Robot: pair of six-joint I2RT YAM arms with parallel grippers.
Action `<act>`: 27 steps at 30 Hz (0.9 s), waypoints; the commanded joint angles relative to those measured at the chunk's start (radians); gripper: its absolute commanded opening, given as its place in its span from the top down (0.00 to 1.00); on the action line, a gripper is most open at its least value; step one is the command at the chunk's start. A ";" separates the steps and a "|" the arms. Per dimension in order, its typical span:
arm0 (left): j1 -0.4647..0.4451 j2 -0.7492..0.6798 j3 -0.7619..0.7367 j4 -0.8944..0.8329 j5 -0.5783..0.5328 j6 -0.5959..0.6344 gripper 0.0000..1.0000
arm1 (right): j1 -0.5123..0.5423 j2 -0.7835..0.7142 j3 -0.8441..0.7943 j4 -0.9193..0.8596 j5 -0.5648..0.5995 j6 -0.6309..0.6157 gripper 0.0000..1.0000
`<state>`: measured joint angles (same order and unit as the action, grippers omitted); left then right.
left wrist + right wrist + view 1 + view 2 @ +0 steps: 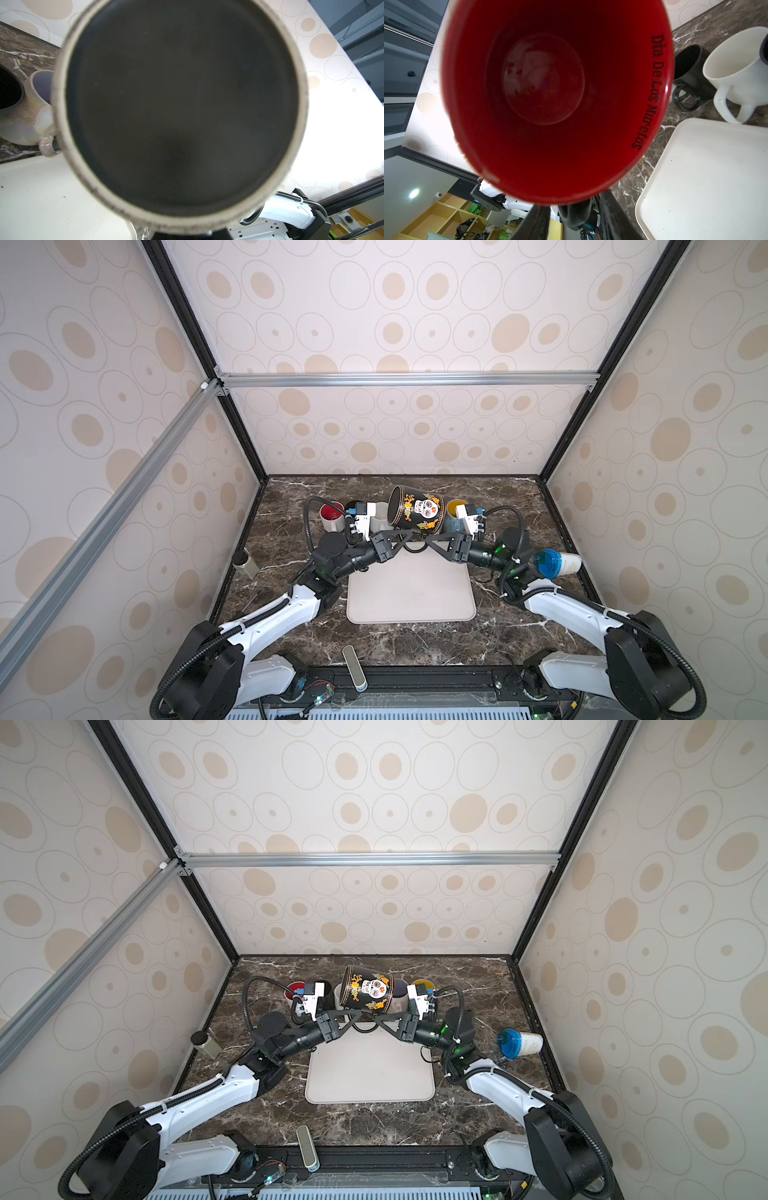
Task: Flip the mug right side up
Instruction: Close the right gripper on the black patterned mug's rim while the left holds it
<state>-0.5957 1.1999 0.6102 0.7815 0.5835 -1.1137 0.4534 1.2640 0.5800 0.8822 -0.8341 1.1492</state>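
The mug (417,508) is up in the air on its side, over the back edge of the white tray (411,601), so the turn looks half done. The left gripper (404,536) is closed tight under it, it seems on the handle; the right gripper (433,542) is just beside, and I cannot tell if it holds anything. Next the mug must tip until its mouth faces up, then land softly on the tray.
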 commanded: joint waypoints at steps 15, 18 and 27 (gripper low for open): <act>-0.006 0.025 0.009 0.414 0.062 -0.081 1.00 | 0.062 0.111 0.087 0.298 0.130 0.156 0.73; -0.006 0.034 0.003 0.433 0.072 -0.090 1.00 | 0.066 0.120 0.092 0.327 0.136 0.174 0.75; -0.007 0.087 0.016 0.505 0.118 -0.137 1.00 | 0.077 0.203 0.121 0.451 0.151 0.247 0.88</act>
<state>-0.5861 1.3083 0.5892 1.1145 0.5854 -1.2484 0.5247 1.4483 0.6537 1.2251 -0.7319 1.3373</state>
